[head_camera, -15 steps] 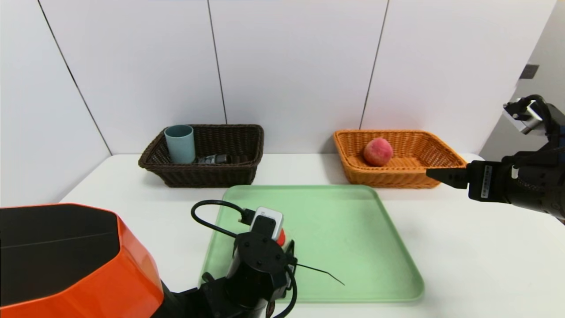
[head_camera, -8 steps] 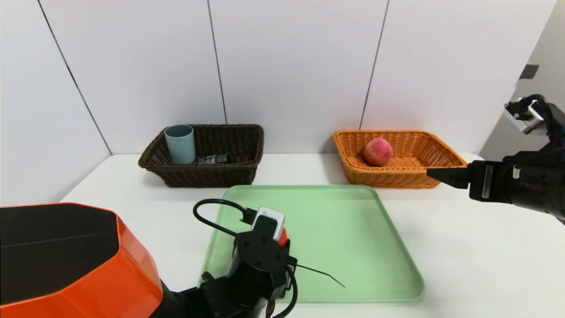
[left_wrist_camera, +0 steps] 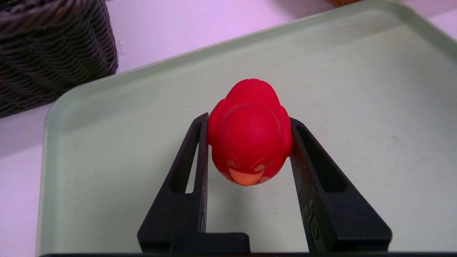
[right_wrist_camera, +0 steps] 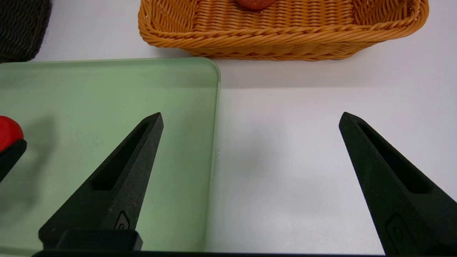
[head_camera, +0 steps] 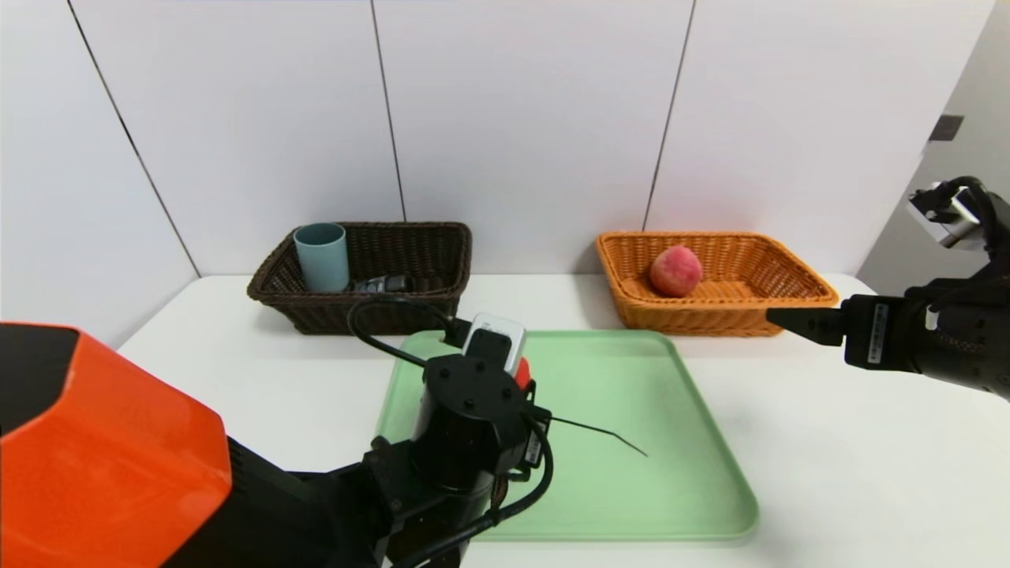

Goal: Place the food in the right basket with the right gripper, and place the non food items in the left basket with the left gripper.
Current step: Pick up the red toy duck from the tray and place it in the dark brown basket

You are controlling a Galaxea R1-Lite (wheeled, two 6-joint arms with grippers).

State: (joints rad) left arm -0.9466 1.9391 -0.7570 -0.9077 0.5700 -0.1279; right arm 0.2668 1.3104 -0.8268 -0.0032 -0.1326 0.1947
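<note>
Red duck rides in our left hand above the green tray

Red and glossy, the duck-like toy [left_wrist_camera: 250, 132] is gripped at its sides between the fingers of our left hand [left_wrist_camera: 250, 135], above the green tray [head_camera: 631, 442]. In the left wrist view we see its orange beak and small printed eyes, with the rounded head facing the camera. We read its long axis as running from the beak to the rounded tip at the opposite end, square to the line between the two fingertips. The toy hangs over the tray's left part, a shadow on the surface beneath it.

Past the tray's far left corner we have the dark brown basket [head_camera: 379, 315], its long side along the back of the counter [head_camera: 852, 457]. Inside, the blue-grey cup [head_camera: 323, 260] stands upright at the left end, and the black tube [head_camera: 382, 284] lies beside it. The basket's near wall rises between the toy and its inside.

Behind the tray's far right corner sits the orange wicker basket [head_camera: 726, 315], holding the peach [head_camera: 676, 271]. Our right hand [right_wrist_camera: 251, 117] is wide open and empty above the counter, by the tray's right edge.
</note>
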